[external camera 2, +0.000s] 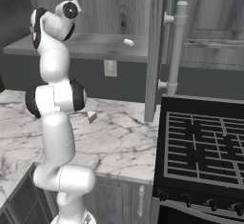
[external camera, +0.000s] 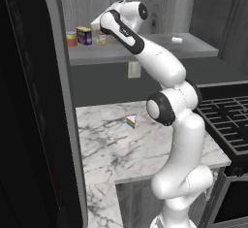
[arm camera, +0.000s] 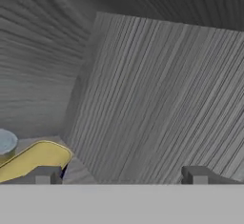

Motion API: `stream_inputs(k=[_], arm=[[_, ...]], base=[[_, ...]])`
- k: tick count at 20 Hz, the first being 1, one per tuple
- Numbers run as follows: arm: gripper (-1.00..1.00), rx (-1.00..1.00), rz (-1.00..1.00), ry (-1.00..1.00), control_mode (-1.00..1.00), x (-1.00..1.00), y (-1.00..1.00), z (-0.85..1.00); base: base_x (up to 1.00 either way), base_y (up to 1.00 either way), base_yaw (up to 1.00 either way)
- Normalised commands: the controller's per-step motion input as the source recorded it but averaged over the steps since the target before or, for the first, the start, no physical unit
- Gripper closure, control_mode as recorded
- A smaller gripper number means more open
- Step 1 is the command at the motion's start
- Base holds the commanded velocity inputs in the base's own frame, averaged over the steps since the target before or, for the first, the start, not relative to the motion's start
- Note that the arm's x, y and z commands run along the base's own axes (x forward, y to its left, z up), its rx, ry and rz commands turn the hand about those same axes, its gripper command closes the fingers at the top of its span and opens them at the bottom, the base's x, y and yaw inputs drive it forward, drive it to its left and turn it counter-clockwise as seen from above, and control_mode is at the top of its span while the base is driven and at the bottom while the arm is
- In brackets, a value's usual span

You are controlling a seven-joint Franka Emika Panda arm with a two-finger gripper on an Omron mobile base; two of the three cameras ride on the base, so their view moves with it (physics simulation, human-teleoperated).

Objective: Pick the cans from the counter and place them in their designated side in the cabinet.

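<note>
Left base view: behind arm, facing forward-down over counter [external camera: 111, 139] and cabinet [external camera: 145, 52]. Right base view: same counter and cabinet from the other side, plus stove [external camera 2: 205, 147]. Hand view: close against cabinet wall.

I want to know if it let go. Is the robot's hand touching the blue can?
Apart. In the hand view, the open gripper has its fingertips just past the blue can's yellow top, nothing between them.

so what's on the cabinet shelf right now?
On the cabinet shelf: a red-and-yellow can, the blue can and the round can at its left end, a small white piece to the right. The arm covers part of the shelf between.
</note>
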Motion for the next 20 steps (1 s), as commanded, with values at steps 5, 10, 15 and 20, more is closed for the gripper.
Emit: stream_inputs(k=[5,10,15,20], arm=[[-1.0,0.0,0.12,-0.31,-1.0,-0.26,-0.06,0.0],[-1.0,0.0,0.1,-0.21,-1.0,-0.57,-0.16,0.01],[-1.0,0.0,0.07,-0.09,-1.0,-0.67,-0.18,0.05],[-1.0,0.0,0.05,0.0,-1.0,-0.65,-0.1,0.11]], base=[[0.0,0.0,0.0],[0.0,0.0,0.0],[0.0,0.0,0.0],[0.0,0.0,0.0]])
